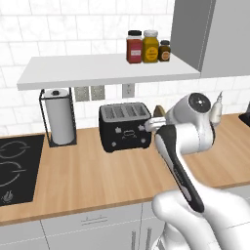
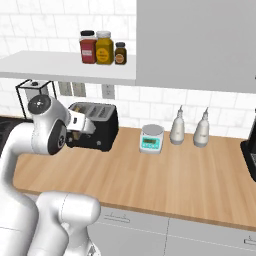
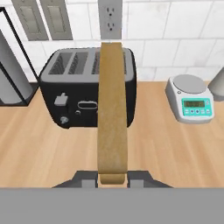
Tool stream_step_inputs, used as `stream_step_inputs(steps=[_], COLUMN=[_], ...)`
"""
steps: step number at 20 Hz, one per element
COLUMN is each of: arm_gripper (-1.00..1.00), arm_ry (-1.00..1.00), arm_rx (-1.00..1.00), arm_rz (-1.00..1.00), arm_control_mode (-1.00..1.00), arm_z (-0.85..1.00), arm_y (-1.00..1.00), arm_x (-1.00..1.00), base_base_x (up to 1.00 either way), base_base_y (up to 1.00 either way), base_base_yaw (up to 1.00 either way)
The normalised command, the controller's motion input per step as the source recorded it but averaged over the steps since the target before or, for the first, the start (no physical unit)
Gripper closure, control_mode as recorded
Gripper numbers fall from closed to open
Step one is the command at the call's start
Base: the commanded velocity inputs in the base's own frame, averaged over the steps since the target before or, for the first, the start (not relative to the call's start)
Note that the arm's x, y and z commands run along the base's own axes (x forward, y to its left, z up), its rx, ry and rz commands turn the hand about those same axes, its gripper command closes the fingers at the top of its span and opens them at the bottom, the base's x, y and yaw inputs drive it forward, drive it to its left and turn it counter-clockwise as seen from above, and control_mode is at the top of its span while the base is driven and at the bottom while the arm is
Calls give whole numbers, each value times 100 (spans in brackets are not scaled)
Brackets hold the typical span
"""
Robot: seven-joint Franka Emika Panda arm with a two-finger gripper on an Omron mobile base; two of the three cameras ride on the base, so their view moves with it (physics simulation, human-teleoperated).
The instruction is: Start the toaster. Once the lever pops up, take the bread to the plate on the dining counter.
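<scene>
The glossy black toaster [image 1: 124, 127] [image 2: 97, 125] [image 3: 83, 98] stands on the wood counter against the tiled wall. Its lever [image 3: 61, 99] sits high on the front's left side. My gripper [image 3: 112, 177] is shut on the tan bread [image 3: 112, 109] slice, held edge-on in front of the toaster and a little above the counter. In the left base view a brown corner of the bread [image 1: 158, 111] shows by the hand, just right of the toaster. The plate and the dining counter are out of view.
A paper towel roll [image 1: 59, 117] and a stove [image 1: 14, 166] lie left of the toaster. Right of it are a kitchen scale [image 2: 151, 138], two white bottles [image 2: 177, 127] and a black coffee machine [image 2: 250, 155]. A shelf with spice jars [image 1: 146, 46] hangs overhead.
</scene>
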Motion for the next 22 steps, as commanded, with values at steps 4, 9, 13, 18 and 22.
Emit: stream_step_inputs(steps=[4,9,13,18,22], arm_gripper=[100,100,100,100,100], arm_ry=[13,15,8,1,0], arm_rx=[0,0,0,0,0], arm_rz=[0,0,0,0,0], arm_control_mode=[-100,-100,-100,-100,-100], arm_z=[0,1,16,15,12], arm_y=[0,0,0,-15,-18], arm_x=[-44,-42,-22,-22,-17], base_base_x=[0,0,0,0,0], base_base_y=[0,0,0,0,0], base_base_yaw=[0,0,0,0,0])
